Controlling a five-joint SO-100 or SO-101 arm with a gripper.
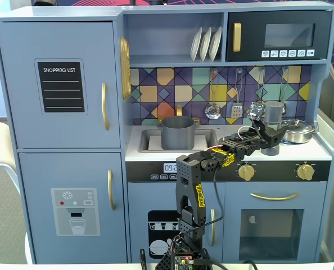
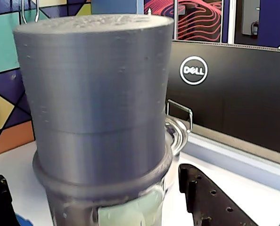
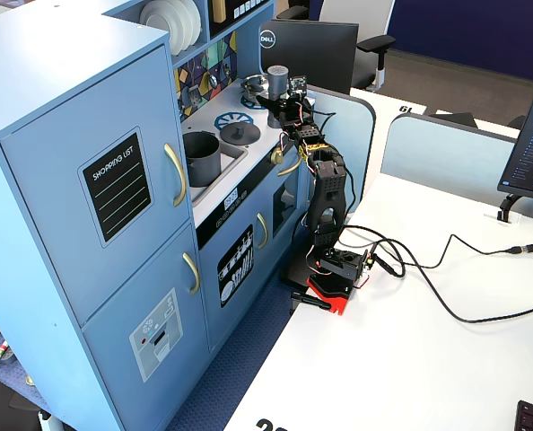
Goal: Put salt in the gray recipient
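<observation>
Jaws stand either side of the salt shaker [image 2: 95, 108]; whether your gripper [image 1: 266, 136] actually pinches it, you cannot tell. It stands upright on the stove top, right of frame, well apart from the gray pot [image 1: 177, 132] in the sink. Likely rigid, light, smooth: grip below the cap. Label mostly cropped.

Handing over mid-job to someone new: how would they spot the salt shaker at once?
Start at the blue toy kitchen and find its white stovetop on the right in a fixed view, above the two gold knobs. The salt stands there between the gripper fingers, beside a shiny silver pan. Unlike the wide gray recipient in the sink, it is tall, slim and dark-capped.
</observation>
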